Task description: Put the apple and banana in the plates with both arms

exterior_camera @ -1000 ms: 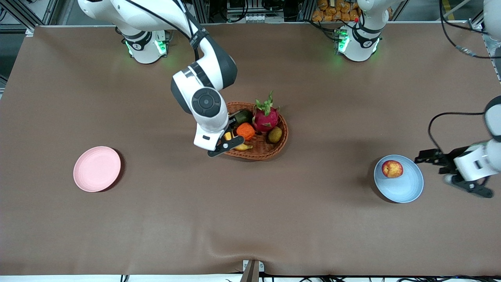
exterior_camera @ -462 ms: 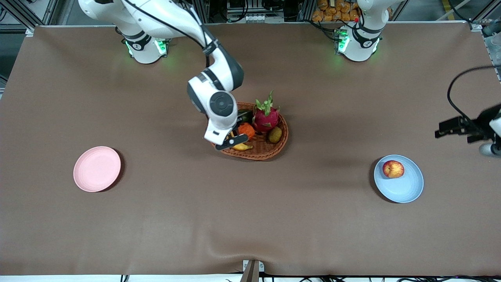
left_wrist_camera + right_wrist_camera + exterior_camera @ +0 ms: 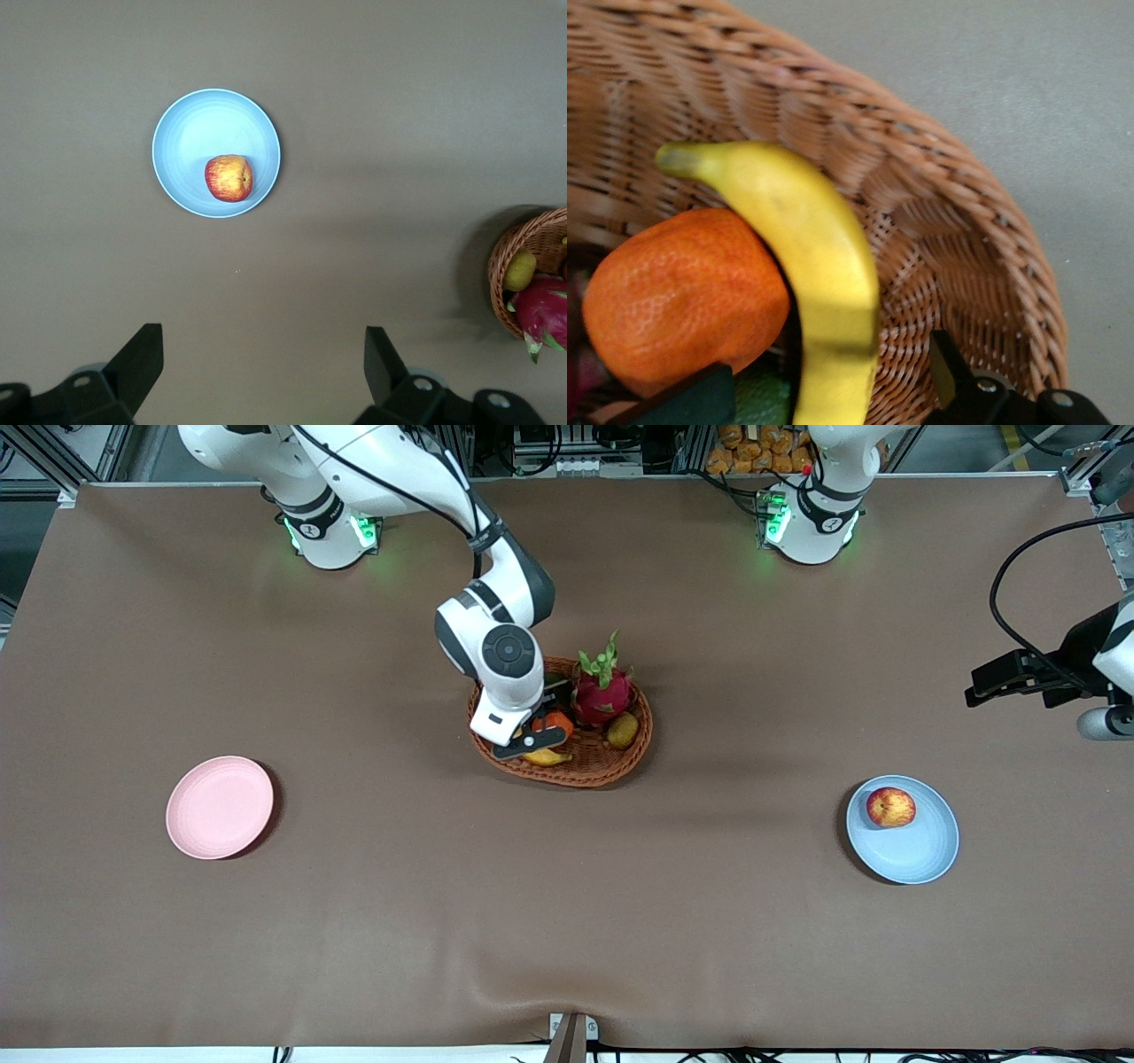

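Note:
The apple [image 3: 890, 807] lies in the light blue plate [image 3: 921, 850] at the left arm's end of the table; both show in the left wrist view, apple [image 3: 229, 177] and plate [image 3: 199, 128]. My left gripper [image 3: 263, 341] is open and empty, high above the table beside that plate. The banana [image 3: 547, 757] lies in the wicker basket [image 3: 585, 778]. My right gripper [image 3: 534, 741] is open down in the basket, one finger on each side of the banana [image 3: 806, 257]. The pink plate [image 3: 220, 807] sits bare at the right arm's end.
The basket also holds a wrinkled orange fruit [image 3: 682, 297], a pink dragon fruit [image 3: 602, 691], a brownish-green fruit [image 3: 623, 730] and a dark green one under the right hand. The basket's rim [image 3: 957, 230] curves close round the right gripper.
My right gripper has moved over the basket and lowered around the banana. My left gripper has risen away from the blue plate, leaving the apple in it.

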Robot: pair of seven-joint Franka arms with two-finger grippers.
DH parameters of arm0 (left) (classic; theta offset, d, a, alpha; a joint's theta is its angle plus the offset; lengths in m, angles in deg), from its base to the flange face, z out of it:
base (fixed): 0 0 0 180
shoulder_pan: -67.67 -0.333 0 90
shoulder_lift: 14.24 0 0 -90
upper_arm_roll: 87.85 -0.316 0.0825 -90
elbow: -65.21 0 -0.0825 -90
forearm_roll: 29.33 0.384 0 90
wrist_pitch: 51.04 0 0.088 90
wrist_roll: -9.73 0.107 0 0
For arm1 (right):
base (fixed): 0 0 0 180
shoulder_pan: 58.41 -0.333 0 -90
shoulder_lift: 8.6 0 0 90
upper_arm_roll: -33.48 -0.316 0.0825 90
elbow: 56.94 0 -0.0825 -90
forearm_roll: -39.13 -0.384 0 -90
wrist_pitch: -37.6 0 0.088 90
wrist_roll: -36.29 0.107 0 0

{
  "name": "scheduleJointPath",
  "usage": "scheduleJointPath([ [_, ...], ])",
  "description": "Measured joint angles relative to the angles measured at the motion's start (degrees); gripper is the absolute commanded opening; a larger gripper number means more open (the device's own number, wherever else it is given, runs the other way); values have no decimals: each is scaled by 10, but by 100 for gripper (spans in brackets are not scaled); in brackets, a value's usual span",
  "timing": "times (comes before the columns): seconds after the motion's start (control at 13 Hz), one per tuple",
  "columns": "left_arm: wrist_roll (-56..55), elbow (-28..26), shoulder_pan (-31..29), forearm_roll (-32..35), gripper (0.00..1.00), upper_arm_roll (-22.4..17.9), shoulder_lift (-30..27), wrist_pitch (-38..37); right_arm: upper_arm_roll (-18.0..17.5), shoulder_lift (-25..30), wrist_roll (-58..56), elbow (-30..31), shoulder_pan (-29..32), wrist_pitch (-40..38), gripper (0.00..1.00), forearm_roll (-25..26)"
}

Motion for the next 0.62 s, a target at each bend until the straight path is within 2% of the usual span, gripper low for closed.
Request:
scheduleJointPath([
  [0.31,-6,9,0,3,100,9,-17,-5,0,3,0,0,7,1,100,-3],
  [0.62,-6,8,0,3,100,9,-50,-17,1,31,-2,7,16,-8,97,-3],
])
